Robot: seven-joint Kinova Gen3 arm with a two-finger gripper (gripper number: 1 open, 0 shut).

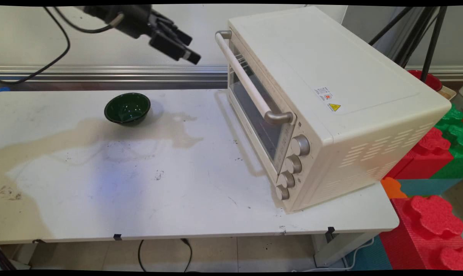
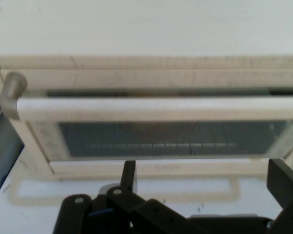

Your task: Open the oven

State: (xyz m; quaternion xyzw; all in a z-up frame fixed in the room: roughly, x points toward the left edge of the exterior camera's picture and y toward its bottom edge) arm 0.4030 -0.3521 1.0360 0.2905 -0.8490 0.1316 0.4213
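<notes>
My black gripper [image 1: 190,48] hangs high over the table's back, open and empty, pointing at the cream toaster oven [image 1: 331,76]. It is a short way left of the far end of the oven's door handle [image 1: 250,84]. The oven door is shut. In the hand view the handle [image 2: 156,108] runs straight across, above the door glass [image 2: 176,139], with my gripper [image 2: 205,175] spread wide below it and touching nothing. An empty dark green bowl [image 1: 127,108] sits on the table [image 1: 177,184] below and left of the gripper.
The oven fills the table's right half, with four knobs [image 1: 292,165] at its near end. Red and green foam blocks [image 1: 430,153] are stacked beyond the table's right edge. Black tripod legs [image 1: 430,38] and a red bowl [image 1: 427,78] stand behind the oven. My arm's brownish shadow [image 1: 81,132] spreads across the left of the table.
</notes>
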